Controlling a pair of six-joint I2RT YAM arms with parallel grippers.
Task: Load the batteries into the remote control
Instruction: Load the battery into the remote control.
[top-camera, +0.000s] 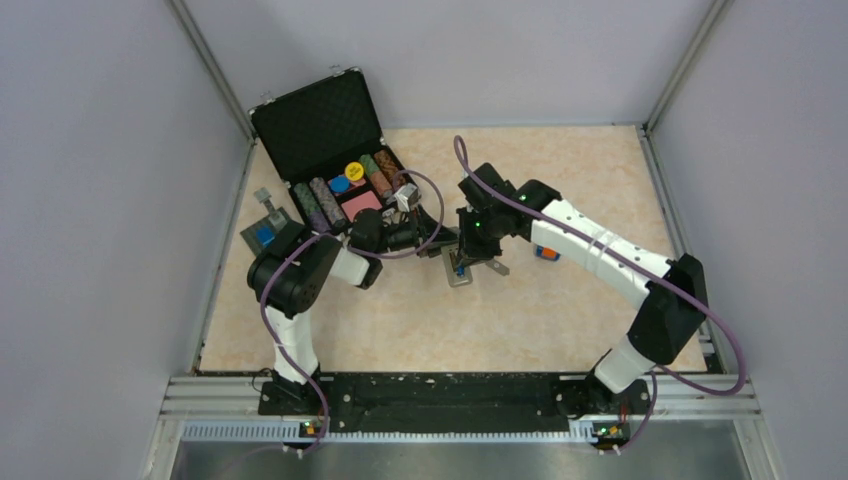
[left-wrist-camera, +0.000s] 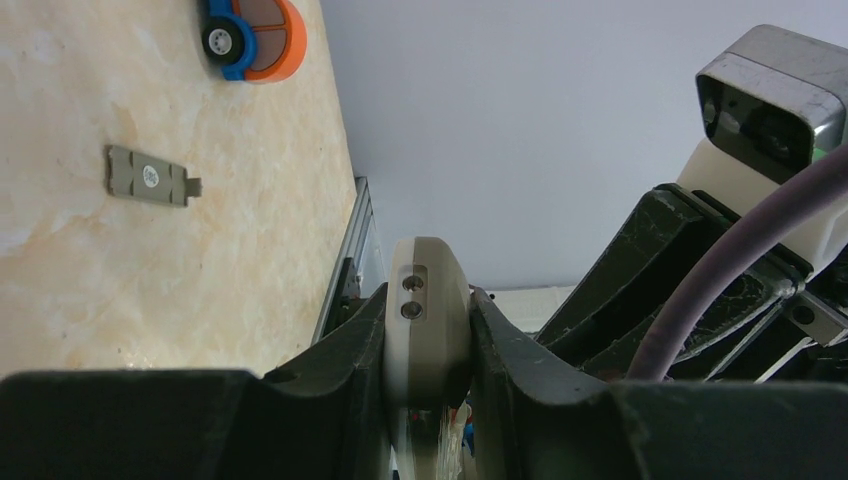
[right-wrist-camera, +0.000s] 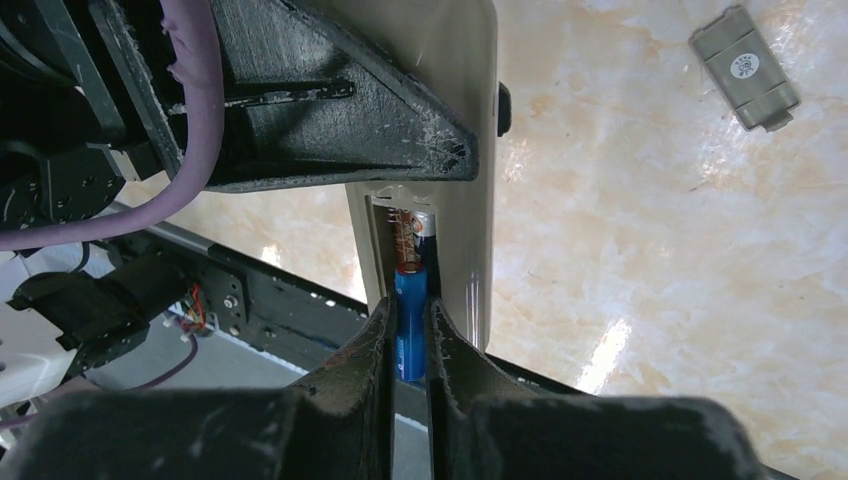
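Note:
My left gripper is shut on the end of the white remote control and holds it edge-up above the table, near the middle in the top view. The remote's greyish back with the open battery compartment faces my right gripper. That gripper is letting go of the blue battery, whose tip sits in the compartment's slot. A dark battery with a copper band lies in the compartment just beyond it. From above, my two grippers meet over the remote, the left and the right.
The grey battery cover lies loose on the table and also shows in the left wrist view. An orange-blue toy sits near it. An open black case with chips stands at the back left, a grey plate with a blue block beside it.

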